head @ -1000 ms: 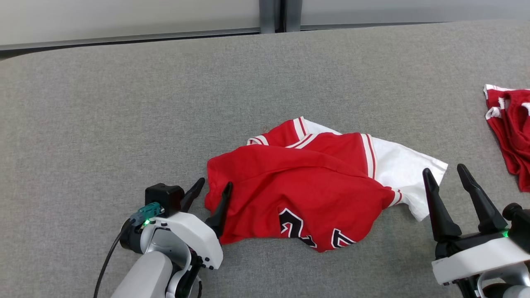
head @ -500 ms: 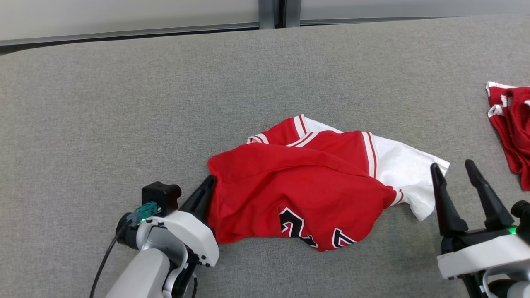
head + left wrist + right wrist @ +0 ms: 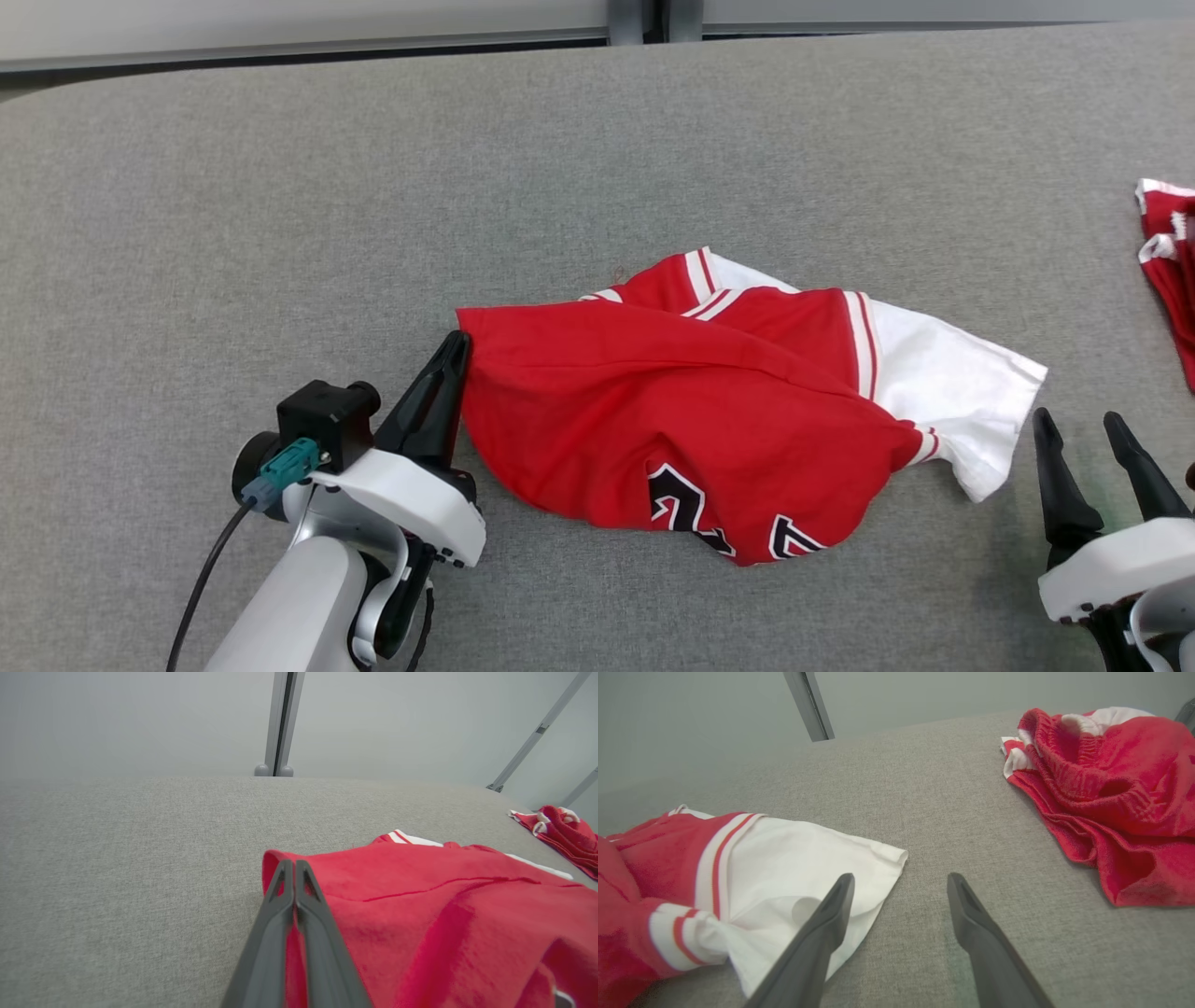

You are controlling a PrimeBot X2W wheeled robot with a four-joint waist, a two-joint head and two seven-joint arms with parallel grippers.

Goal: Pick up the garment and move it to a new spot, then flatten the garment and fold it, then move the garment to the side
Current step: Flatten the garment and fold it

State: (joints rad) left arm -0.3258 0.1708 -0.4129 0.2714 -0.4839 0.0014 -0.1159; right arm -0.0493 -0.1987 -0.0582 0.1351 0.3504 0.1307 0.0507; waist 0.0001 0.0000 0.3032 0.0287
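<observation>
Mostly grey fabric tbl (image 3: pixel 280 187), red garment (image 3: pixel 653 401), pale wall (image 3: pixel 140 718)

garment (image 3: pixel 709 411) central on table (image 3: pixel 280 187), left claw (image 3: pixel 456 343) at its left edge; second garment (image 3: pixel 1174 289) far right

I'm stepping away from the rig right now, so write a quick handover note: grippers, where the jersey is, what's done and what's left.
Left gripper: shut on the red jersey at its left edge.
Right gripper: open, beside the white sleeve, holding nothing.
Jersey: crumpled mid-way across the grey table; a second red garment lies at the far right.
Done: left grasp made.
Left: lift and move it, flatten, fold, set aside.
</observation>
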